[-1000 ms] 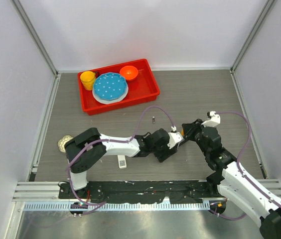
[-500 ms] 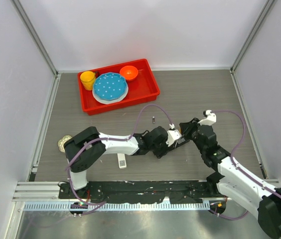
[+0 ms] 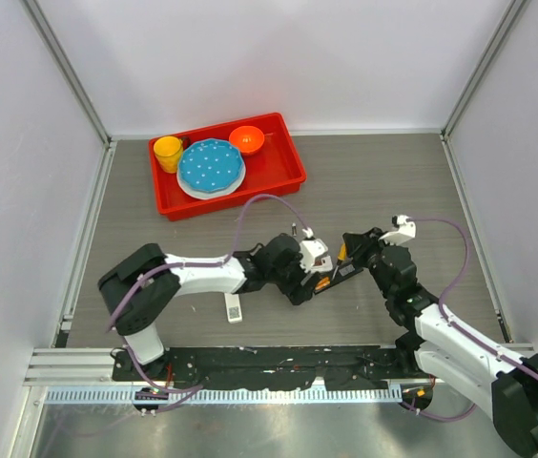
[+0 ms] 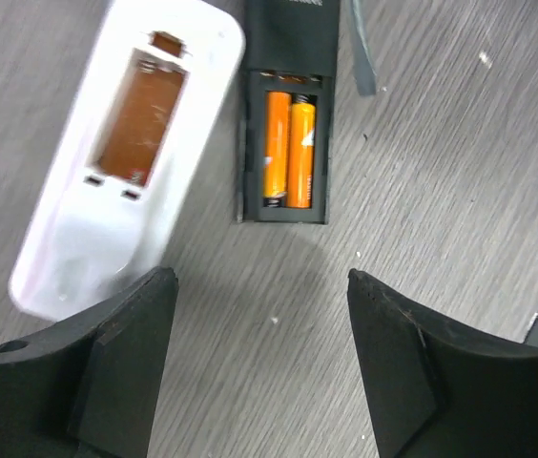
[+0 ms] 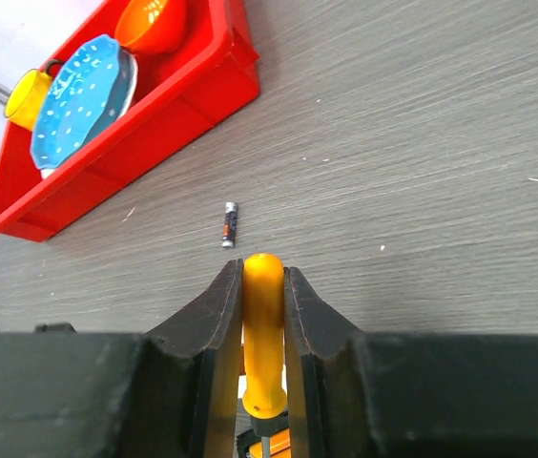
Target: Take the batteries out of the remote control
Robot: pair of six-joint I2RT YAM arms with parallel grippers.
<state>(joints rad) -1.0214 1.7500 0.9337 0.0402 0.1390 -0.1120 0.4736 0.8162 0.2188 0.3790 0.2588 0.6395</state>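
Observation:
In the left wrist view a black remote lies back-up with its compartment uncovered and two orange batteries side by side inside. A white remote lies beside it with an empty compartment. My left gripper is open and empty, just short of the black remote's end; in the top view it sits left of that remote. My right gripper is shut on the orange screwdriver handle, its tip pointing down at the remote. A loose dark battery lies on the table beyond it and also shows in the top view.
A red tray at the back holds a blue dotted plate, a yellow cup and an orange bowl. A small white piece lies under my left arm. A pale round object sits at the far left.
My left gripper has opened wider and moved only slightly, still close to the black remote. My right gripper has kept hold of the screwdriver and shifted slightly left.

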